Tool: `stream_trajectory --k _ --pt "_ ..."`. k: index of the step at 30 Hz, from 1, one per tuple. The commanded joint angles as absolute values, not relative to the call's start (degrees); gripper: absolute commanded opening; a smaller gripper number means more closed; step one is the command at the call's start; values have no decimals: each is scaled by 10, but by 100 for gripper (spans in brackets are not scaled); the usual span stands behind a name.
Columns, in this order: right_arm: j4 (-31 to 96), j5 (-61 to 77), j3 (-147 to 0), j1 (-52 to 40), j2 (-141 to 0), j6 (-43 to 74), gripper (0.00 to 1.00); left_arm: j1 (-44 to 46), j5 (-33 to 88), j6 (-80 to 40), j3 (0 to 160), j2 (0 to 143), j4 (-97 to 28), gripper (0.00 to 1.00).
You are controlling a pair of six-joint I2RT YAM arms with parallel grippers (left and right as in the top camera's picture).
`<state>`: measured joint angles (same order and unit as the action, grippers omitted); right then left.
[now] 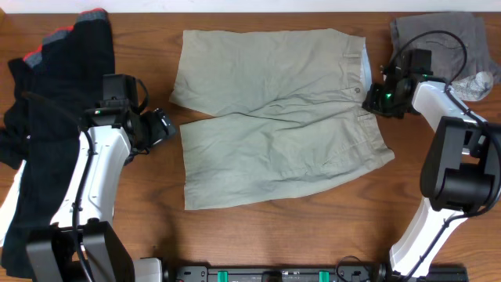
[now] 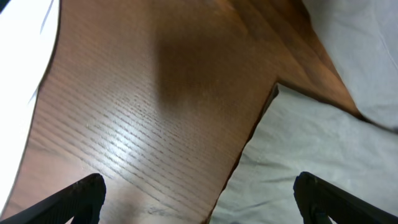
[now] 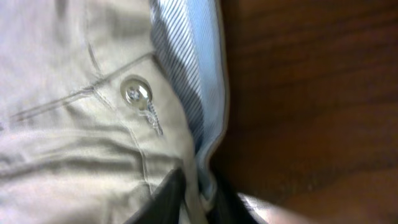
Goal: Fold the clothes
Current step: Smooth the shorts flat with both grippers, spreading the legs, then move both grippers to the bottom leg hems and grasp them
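Observation:
Khaki-beige shorts [image 1: 274, 117] lie spread flat on the wooden table, waistband to the right, legs to the left. My right gripper [image 1: 376, 100] is at the waistband. In the right wrist view its fingers [image 3: 198, 199] are starting to open at the waistband edge, just below the button [image 3: 137, 93] and the pale blue striped lining [image 3: 193, 68]. My left gripper [image 1: 164, 125] is open beside the left leg hems. In the left wrist view its fingers [image 2: 199, 198] straddle a leg's hem edge [image 2: 249, 149], one over bare wood, one over khaki cloth [image 2: 298, 155].
A black garment with red-grey trim [image 1: 55, 86] lies at the left, partly under my left arm. White cloth [image 1: 8, 204] shows at the lower left. Grey shorts [image 1: 438, 35] and a crumpled clear wrapper [image 1: 479, 82] lie at the back right.

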<state>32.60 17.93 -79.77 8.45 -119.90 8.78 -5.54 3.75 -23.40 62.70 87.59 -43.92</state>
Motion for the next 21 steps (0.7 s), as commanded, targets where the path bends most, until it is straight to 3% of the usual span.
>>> stream_trajectory --k 1,4,9,15,21 --pt "343 174 -808 86 -1141 67 40 -58 40 -189 657 861 -446 98" --pt "385 174 -816 85 -1068 68 69 -58 41 -189 675 835 -467 98" --pt "479 170 -816 85 -946 59 93 -57 102 -207 678 775 -553 98" --pt "636 87 -815 69 -849 81 94 -25 101 -220 677 725 -669 98" --pt "721 18 -790 42 -838 135 91 31 23 -312 617 720 -717 98"
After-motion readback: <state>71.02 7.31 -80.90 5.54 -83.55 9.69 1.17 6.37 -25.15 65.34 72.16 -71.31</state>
